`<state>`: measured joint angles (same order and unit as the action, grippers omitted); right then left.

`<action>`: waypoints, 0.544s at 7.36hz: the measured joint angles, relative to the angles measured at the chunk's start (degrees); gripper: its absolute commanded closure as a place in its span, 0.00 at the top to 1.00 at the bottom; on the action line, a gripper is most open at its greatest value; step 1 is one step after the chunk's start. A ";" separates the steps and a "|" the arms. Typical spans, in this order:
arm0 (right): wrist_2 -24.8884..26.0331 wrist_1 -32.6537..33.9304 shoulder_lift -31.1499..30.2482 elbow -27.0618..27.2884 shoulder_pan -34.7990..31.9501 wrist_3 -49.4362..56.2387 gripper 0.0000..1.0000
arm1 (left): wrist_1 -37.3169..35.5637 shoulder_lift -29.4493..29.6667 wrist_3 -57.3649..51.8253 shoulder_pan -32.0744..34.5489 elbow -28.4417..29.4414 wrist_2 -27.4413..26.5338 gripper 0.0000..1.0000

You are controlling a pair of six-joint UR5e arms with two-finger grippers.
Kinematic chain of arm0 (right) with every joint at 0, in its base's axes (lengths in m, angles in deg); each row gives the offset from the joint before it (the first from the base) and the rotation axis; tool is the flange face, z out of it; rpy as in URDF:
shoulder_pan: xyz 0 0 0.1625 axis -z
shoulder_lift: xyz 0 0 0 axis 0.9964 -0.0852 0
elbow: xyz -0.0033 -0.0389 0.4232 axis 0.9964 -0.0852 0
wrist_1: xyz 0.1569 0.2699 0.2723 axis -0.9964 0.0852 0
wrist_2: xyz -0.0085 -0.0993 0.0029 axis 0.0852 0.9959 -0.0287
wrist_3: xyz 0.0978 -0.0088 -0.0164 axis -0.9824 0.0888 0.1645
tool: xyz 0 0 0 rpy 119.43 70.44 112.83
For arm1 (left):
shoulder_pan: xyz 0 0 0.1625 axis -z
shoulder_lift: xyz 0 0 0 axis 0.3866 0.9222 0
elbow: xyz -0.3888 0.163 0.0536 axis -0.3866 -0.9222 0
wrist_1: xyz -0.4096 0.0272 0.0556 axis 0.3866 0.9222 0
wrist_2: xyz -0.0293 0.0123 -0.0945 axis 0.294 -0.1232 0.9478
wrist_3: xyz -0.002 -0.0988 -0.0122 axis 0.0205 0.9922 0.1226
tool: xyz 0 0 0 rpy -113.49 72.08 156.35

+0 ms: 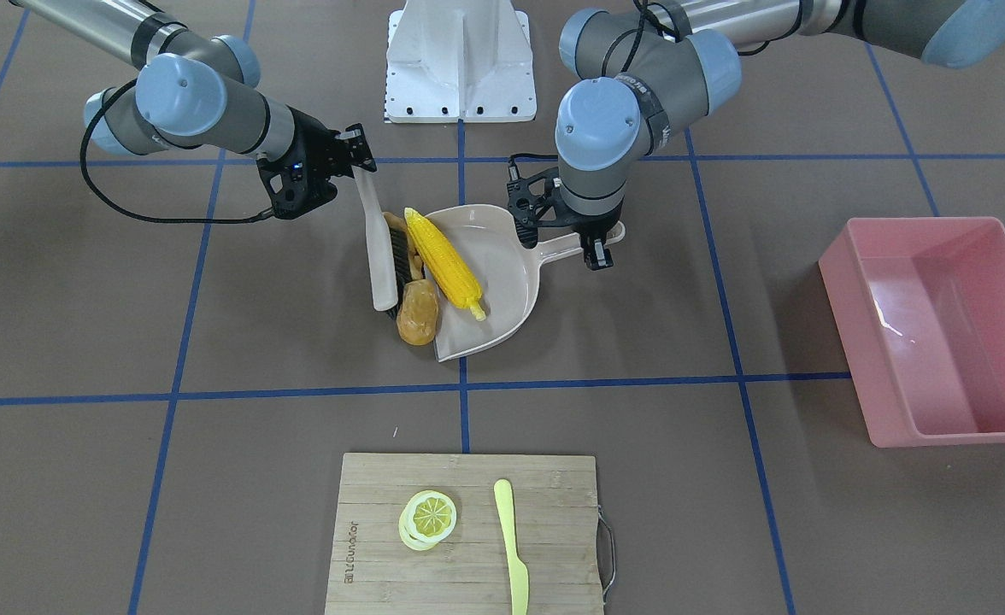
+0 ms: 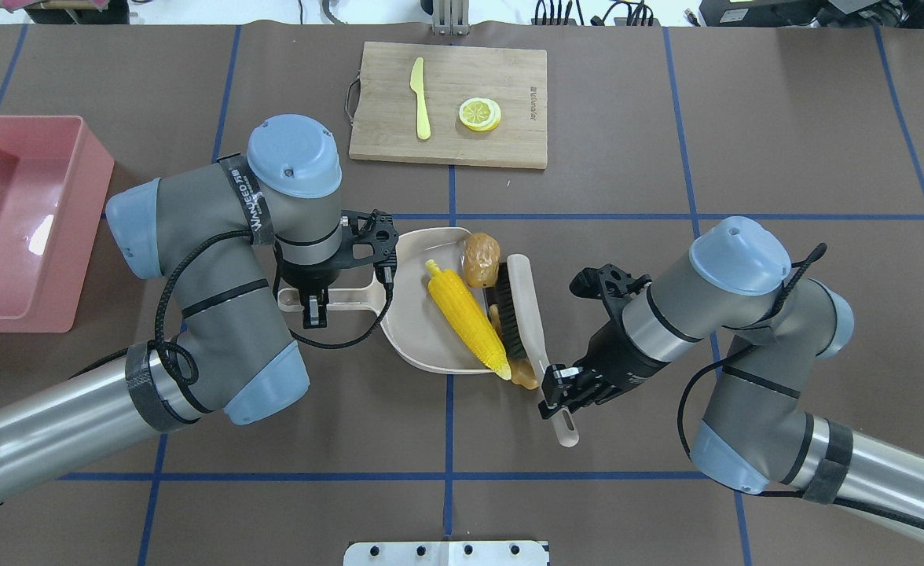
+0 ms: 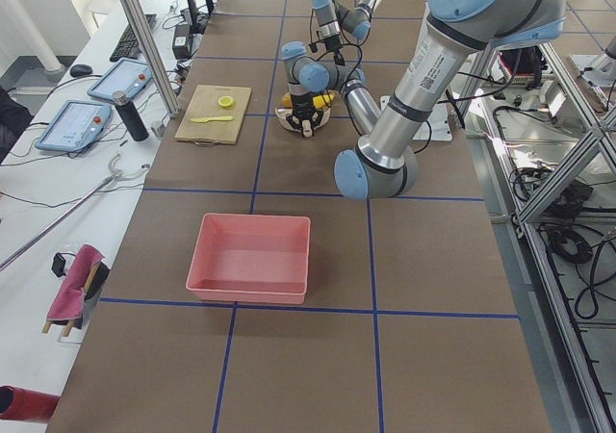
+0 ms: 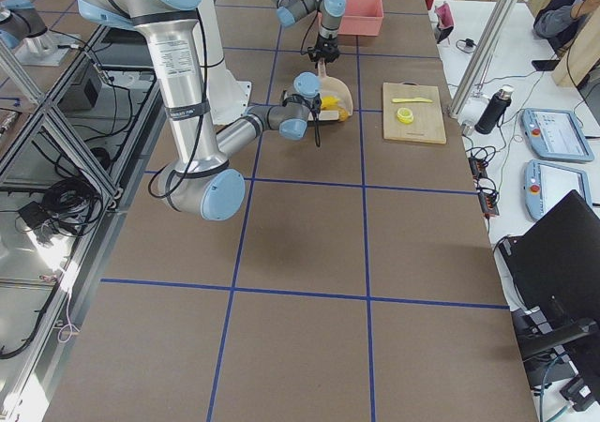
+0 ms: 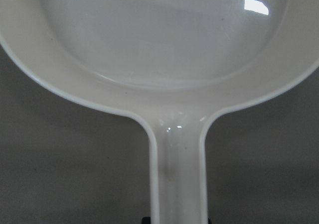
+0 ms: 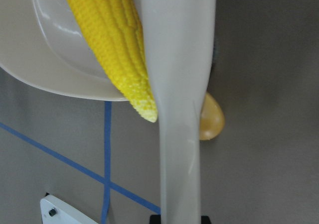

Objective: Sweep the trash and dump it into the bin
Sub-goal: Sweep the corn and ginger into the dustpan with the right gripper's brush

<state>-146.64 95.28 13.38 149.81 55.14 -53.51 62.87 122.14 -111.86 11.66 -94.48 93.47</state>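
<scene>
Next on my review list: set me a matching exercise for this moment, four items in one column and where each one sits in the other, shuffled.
Things:
1. corn cob
2. potato
3. lemon slice
4. brush

Places:
A. on the cutting board
B. held in the right gripper
C. lying in the dustpan
D. just outside the dustpan's open edge, beside the brush head

Pairs: 1-C, 2-D, 3-A, 4-B

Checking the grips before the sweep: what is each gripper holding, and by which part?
The left gripper holds the dustpan by its handle. The right gripper holds the brush near the end of its handle.
</scene>
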 measured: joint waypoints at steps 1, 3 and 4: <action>0.88 0.03 1.90 -1.06 0.83 -0.86 0.00 | 0.00 0.00 0.00 -0.02 0.05 0.00 0.00; 1.51 0.08 4.00 -1.86 1.72 -2.40 0.00 | 0.01 -0.01 -0.06 -0.03 0.11 0.00 0.00; 1.54 0.07 4.65 -1.88 1.88 -3.48 0.00 | 0.01 -0.05 -0.14 -0.03 0.12 0.00 0.00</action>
<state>-145.10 95.35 18.04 147.93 57.02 -56.99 62.87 122.09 -112.00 11.62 -94.36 93.48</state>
